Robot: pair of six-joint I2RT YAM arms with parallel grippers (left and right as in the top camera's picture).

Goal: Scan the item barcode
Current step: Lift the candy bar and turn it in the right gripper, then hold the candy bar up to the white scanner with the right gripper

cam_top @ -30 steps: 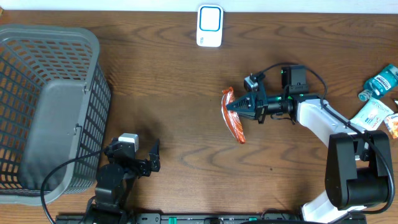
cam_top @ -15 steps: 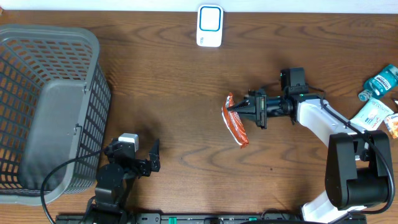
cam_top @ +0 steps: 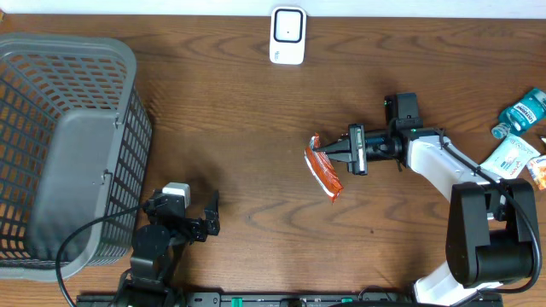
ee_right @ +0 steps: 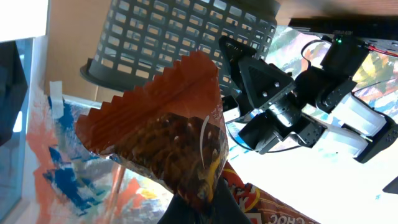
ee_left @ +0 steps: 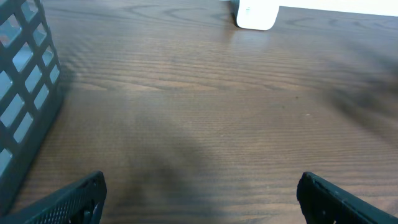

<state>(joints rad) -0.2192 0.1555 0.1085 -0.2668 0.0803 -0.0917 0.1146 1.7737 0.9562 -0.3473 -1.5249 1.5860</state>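
The item is an orange-red snack packet [cam_top: 324,171], held just above the table's middle with my right gripper [cam_top: 331,154] shut on its upper edge. In the right wrist view the packet [ee_right: 168,130] fills the centre, crimped edge up, and it sits pinched partway along in my right gripper [ee_right: 208,208]. No barcode shows on the faces I can see. The white scanner [cam_top: 287,36] stands at the far edge, well apart from the packet, and also appears as the scanner [ee_left: 255,14] in the left wrist view. My left gripper [cam_top: 184,211] rests open and empty near the front left [ee_left: 200,186].
A grey mesh basket [cam_top: 68,145] fills the left side, its wall [ee_left: 25,74] close to my left gripper. At the right edge lie a teal bottle [cam_top: 519,112], a white pouch [cam_top: 510,156] and an orange item [cam_top: 537,173].
The right wrist has rolled, turning the packet and carrying it slightly right and toward the front. The left arm has not moved.
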